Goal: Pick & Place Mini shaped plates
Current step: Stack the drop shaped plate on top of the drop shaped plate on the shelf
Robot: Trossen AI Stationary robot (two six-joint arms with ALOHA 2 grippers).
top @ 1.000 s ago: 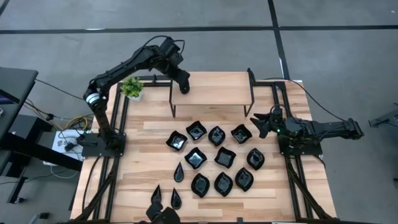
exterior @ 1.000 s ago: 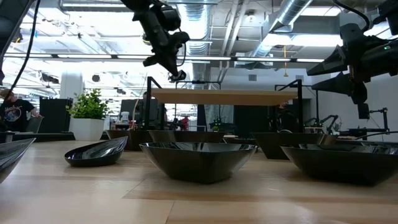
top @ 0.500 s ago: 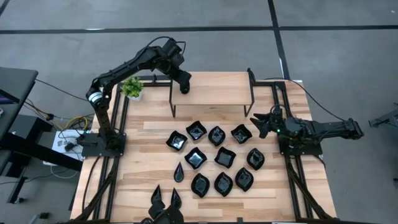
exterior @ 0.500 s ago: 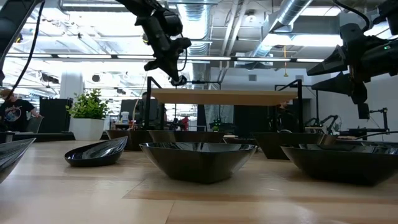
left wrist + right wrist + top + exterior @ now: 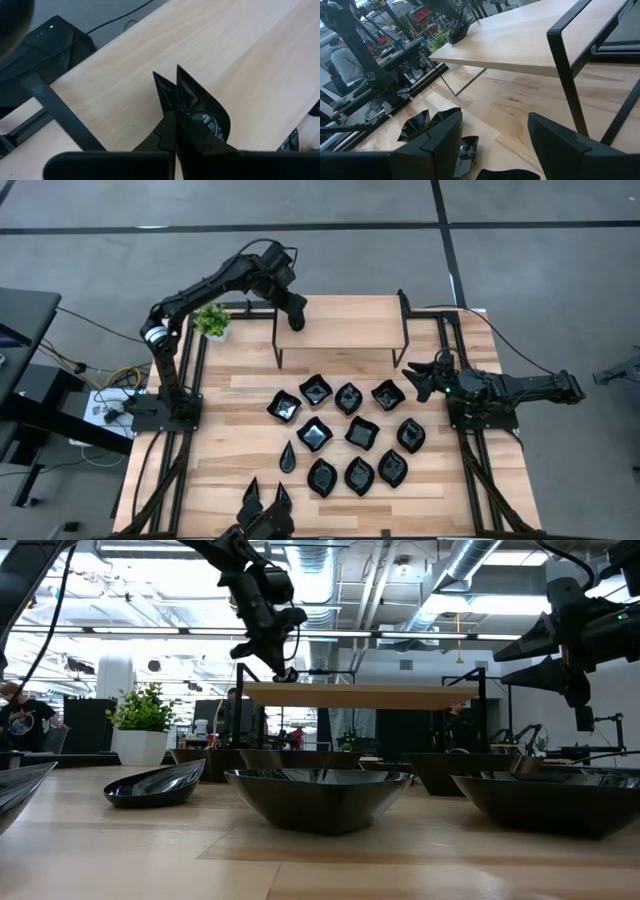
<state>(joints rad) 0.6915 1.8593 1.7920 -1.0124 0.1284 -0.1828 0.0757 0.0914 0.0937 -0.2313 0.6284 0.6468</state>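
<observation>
My left gripper [image 5: 297,318] hangs over the left end of the raised wooden shelf [image 5: 350,330], shut on a small glossy black mini plate [image 5: 200,102] with a pointed tip. The plate is just above the shelf top. Several more mini shaped plates [image 5: 347,430] rest on their bases on the table in front of the shelf, with slim teardrops [image 5: 287,457] toward the near left. My right gripper [image 5: 415,380] waits open at the table's right side with nothing between its fingers [image 5: 435,142]. My left gripper pinches the plate's wider end [image 5: 197,122] between its two fingers. The fingers slant down from the table's far left side. The plate's pointed tip [image 5: 178,70] sticks out beyond the fingers toward the shelf top. I cannot tell whether it touches the wood.
A small green plant [image 5: 212,320] stands at the far left beside the shelf's black leg [image 5: 277,340]. Black frame rails [image 5: 190,380] run along both sides of the table. The shelf top to the right of the gripper is bare wood [image 5: 370,320].
My left gripper has sunk a little toward the shelf top, still shut on the plate.
</observation>
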